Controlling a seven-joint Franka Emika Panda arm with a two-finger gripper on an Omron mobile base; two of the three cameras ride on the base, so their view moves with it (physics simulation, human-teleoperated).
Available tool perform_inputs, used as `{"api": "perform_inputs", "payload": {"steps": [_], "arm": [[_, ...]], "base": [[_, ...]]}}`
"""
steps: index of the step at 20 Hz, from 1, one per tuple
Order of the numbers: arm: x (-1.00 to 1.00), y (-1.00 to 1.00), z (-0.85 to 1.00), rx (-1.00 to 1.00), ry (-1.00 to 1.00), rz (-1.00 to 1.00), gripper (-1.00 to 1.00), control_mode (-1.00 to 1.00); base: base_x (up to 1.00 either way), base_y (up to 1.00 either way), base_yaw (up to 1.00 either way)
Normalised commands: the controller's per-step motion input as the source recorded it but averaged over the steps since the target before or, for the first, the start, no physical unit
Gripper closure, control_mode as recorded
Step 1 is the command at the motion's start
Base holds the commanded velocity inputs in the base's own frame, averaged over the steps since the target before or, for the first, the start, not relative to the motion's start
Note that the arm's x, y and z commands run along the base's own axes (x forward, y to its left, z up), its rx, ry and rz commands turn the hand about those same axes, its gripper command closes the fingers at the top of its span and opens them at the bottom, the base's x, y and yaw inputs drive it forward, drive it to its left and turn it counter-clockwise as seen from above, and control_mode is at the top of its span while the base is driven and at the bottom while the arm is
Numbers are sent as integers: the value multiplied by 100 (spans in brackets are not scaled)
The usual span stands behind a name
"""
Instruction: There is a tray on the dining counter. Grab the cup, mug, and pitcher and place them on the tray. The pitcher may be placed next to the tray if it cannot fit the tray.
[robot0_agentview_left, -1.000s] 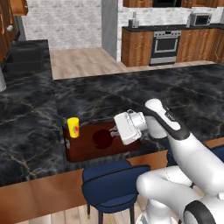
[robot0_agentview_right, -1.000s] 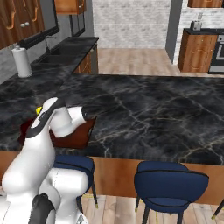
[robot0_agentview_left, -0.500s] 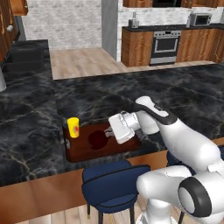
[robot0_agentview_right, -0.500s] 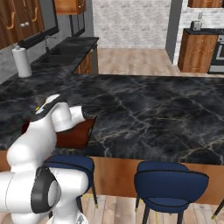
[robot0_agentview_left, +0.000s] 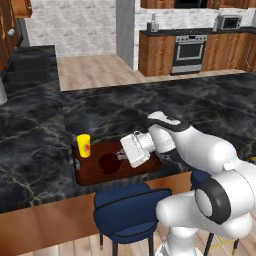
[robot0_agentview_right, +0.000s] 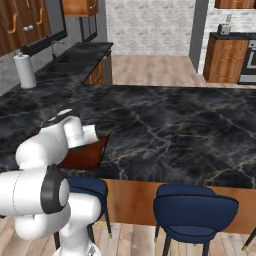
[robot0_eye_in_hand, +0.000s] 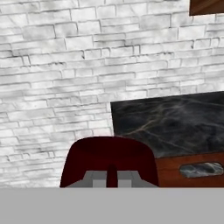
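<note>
I see the mug (robot0_agentview_left: 109, 163) held above the tray (robot0_agentview_left: 90, 175), dark maroon against the reddish-brown floor of it, roughly mid-tray. In the hand view the mug (robot0_eye_in_hand: 109, 160) sits right in front of the camera, and my gripper (robot0_eye_in_hand: 112, 177) has its two fingertips drawn close together on a thin maroon strip of the mug, most likely its handle. So I read the fingers as pinched tight on the mug. From the left base view the gripper (robot0_agentview_left: 121, 156) reaches in sideways from the right, level with the mug's upper part.

The cup (robot0_agentview_left: 83, 145), yellow with a red mark, stands upright at the tray's far left corner, a little apart from the mug. The tray lies near the front edge of the dining counter (robot0_agentview_left: 45, 130), black marble with pale veins, just above a blue stool (robot0_agentview_left: 131, 212). In the right base view the tray (robot0_agentview_right: 87, 156) peeks out from behind my arm, and a paper towel roll (robot0_agentview_right: 24, 70) stands on the far counter by the sink.
</note>
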Motion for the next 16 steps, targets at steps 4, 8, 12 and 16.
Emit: {"api": "perform_inputs", "payload": {"steps": [4, 8, 12, 16], "arm": [[19, 6, -21, 0, 0, 3, 100, -100], [22, 12, -20, 0, 0, 2, 100, -100], [30, 14, -7, 0, 0, 1, 100, -100], [35, 20, -13, 0, 0, 0, 100, -100]], "base": [[0, 0, 0], [0, 0, 0], [0, 0, 0], [0, 0, 0]]}}
